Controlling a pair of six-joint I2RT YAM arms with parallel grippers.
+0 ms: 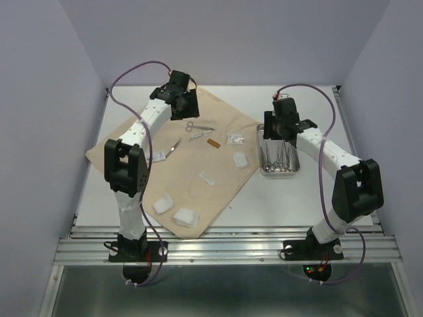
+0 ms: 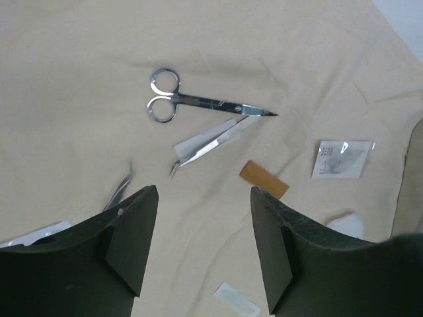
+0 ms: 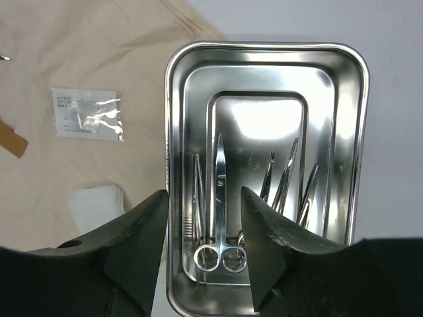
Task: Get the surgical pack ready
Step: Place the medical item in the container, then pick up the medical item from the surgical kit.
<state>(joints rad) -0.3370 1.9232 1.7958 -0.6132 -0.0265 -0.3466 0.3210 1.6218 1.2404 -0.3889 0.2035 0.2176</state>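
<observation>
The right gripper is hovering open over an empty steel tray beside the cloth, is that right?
Not quite. The tray isn't empty. The right wrist view shows scissors and other slim tools lying in it. The rest holds: the right gripper hovers open over the tray, beside the cloth.

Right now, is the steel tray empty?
No, the steel tray holds scissors and several slim instruments lying on its floor.
</observation>
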